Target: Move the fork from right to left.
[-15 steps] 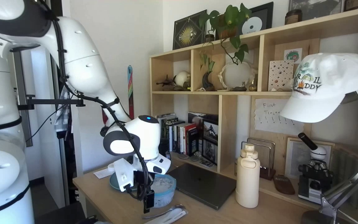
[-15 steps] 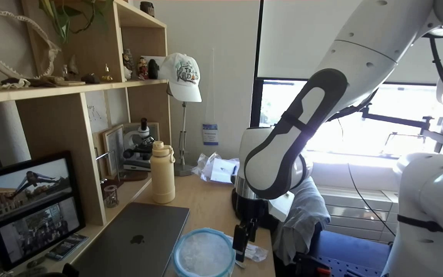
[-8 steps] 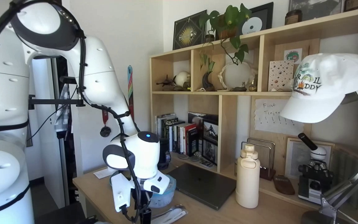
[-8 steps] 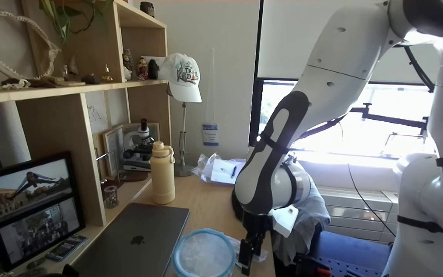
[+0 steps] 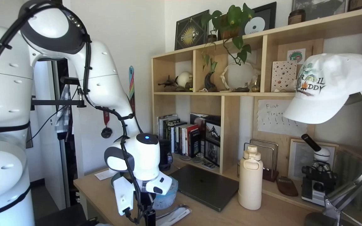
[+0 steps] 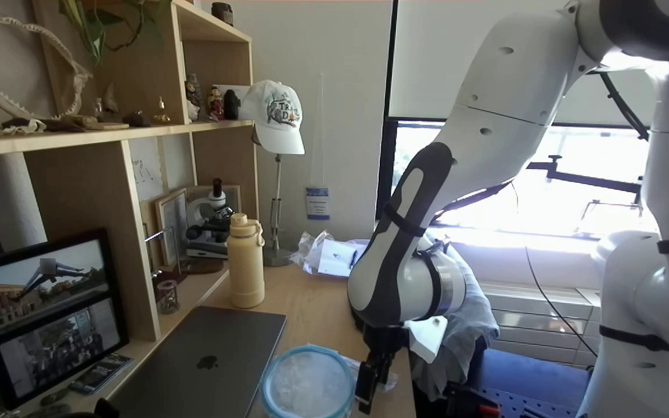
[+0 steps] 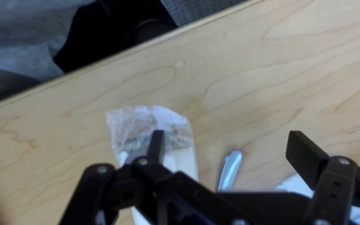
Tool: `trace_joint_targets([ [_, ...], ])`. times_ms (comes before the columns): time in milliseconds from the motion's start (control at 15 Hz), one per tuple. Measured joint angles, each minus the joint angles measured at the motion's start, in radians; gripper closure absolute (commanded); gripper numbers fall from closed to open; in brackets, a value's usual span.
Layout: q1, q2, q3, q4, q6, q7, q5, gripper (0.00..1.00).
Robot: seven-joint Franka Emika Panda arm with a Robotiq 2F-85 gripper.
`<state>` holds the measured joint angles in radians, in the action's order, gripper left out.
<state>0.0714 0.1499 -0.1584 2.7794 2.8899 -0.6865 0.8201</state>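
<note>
Shelf (image 5: 230,125): pale wood, divided into compartments, at 2 o'clock from the centre of an exterior view, along the rear of the counter (image 5: 214,216), whose wooden top lies at 6 o'clock. Arm (image 5: 102,75): white with dark grey covers, curving from 10 o'clock to 7 o'clock, its wrist bent down over the counter. In an exterior view, the lamp (image 6: 277,206) rises at 9 o'clock, and the laptop (image 6: 207,360), dark with its lid down, lies at 7 o'clock. The microscope (image 6: 213,223) is also at 9 o'clock; the bottle (image 6: 245,261), cream and upright, stands at 8 o'clock. Cap (image 6: 279,116): white, over the lamp's top, at 11 o'clock. Tub (image 6: 309,380): round, blue-rimmed, at 6 o'clock, just beside the laptop. Gripper (image 7: 226,137): black, entering the wrist view from 6 o'clock, its two fingers spread well apart, one at 7 o'clock and one at 4 o'clock. Packet (image 7: 178,156): clear wrap with white contents, on the counter at 7 o'clock in the wrist view, partly behind a finger. Fork (image 7: 229,172): on the counter at 5 o'clock in the wrist view, just beside the packet, seen between the fingers. Only a rounded silver end shows, pointing between 12 and 1 o'clock; the rest is hidden behind the gripper.
</note>
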Motion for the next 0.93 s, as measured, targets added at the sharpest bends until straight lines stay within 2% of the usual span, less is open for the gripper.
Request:
trace_joint_targets([
  [333, 0.055, 0.000, -0.018, -0.008, 0.002, 0.015, -0.033, 0.00],
  [733, 0.152, -0.001, -0.085, -0.009, 0.011, 0.125, -0.165, 0.00],
  [800, 0.165, -0.001, -0.098, -0.008, 0.016, 0.134, -0.176, 0.02],
  [867, 0.177, -0.001, -0.113, -0.008, 0.022, 0.142, -0.184, 0.26],
  [933, 0.187, -0.001, -0.127, -0.008, 0.028, 0.144, -0.187, 0.27],
])
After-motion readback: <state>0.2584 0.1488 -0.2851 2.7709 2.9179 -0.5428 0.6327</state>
